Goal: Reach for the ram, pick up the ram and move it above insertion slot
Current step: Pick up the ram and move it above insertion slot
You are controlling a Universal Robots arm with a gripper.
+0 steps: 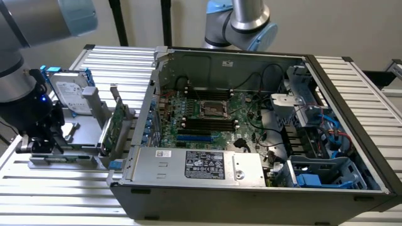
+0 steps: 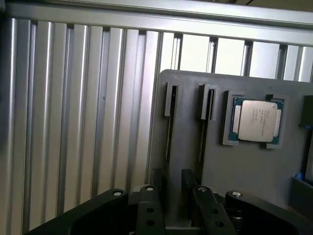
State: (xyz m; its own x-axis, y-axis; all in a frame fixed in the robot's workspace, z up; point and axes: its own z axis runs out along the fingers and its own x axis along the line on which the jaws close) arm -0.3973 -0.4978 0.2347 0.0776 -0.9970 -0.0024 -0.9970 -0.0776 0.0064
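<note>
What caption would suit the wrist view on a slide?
Gripper poised over a grey tray with two narrow slots and a square processor chip, on a ribbed metal table.

An open computer case (image 1: 251, 207) is shown on a slatted table (image 1: 56, 197), with its motherboard (image 1: 207, 117) exposed. At the exterior view's left, a hard drive (image 1: 70, 92) and a green card (image 1: 113, 127) are stood in a grey rack (image 1: 84, 132). The gripper (image 1: 39, 143) is positioned close over the ram (image 1: 68, 159), which is laid along the rack's near edge.
</note>
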